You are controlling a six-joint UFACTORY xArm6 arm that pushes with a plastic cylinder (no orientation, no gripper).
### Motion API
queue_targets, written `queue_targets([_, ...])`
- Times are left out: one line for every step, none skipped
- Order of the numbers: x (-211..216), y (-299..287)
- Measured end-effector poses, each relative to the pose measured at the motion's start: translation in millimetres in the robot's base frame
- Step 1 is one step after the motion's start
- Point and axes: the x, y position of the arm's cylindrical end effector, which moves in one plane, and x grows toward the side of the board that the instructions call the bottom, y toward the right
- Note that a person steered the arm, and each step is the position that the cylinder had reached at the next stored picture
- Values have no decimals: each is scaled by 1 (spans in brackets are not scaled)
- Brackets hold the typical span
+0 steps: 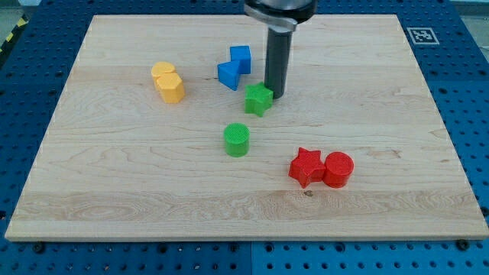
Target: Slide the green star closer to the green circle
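The arm carries no gripper, so nothing is grasped or released; it ends in a straight dark rod whose tip [276,95] rests on the wooden board [382,114] just above the middle of the frame. The tip stands at the upper right edge of the green star [258,99], touching it or very nearly so; the exact contact cannot be made out. The rod's round mount is cut off by the top of the frame.

The green star lies just left of and slightly below the tip. The green circle [236,140] sits a short way below it and a little to the left, apart from it.

Two blue blocks [234,67], touching each other, sit up and left of the star; their shapes are hard to tell. Two yellow blocks [167,82] touch at the upper left. At the lower right, a red star [306,166] touches a red circle [338,169].
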Motion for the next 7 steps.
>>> queue_targets([14,-31])
queue_targets([24,-59])
queue_targets([34,-79])
queue_targets([37,-81])
queue_targets([38,-71])
queue_targets([40,-30])
queue_targets([40,-28])
